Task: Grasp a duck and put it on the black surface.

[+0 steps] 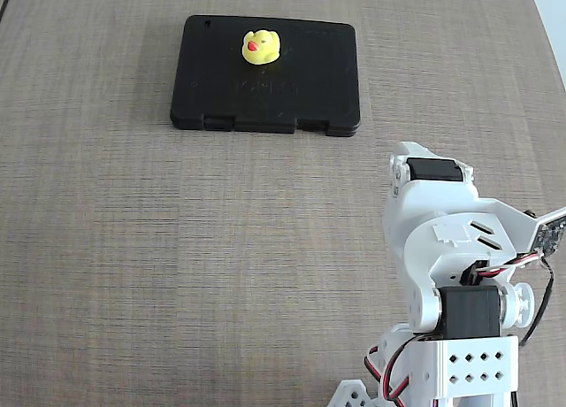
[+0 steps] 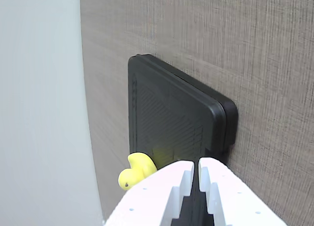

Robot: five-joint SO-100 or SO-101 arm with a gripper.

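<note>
The tiny yellow duck (image 1: 261, 47) with a red-orange beak sits upright on the far part of the black surface (image 1: 301, 88), a flat matte slab with notched tabs on its near edge. In the wrist view, which lies on its side, the duck (image 2: 137, 169) shows on the slab (image 2: 171, 113), at its left edge, just past my white fingertips. My gripper (image 2: 196, 169) is shut with only a thin slit between the fingers and holds nothing. In the fixed view my arm (image 1: 447, 239) is folded at the lower right, well apart from the slab.
The table (image 1: 177, 248) is a grey-brown woven-look surface. A pale wall or floor (image 2: 39, 108) lies beyond the table's far edge. My base with red and black wires (image 1: 389, 372) stands at the bottom right.
</note>
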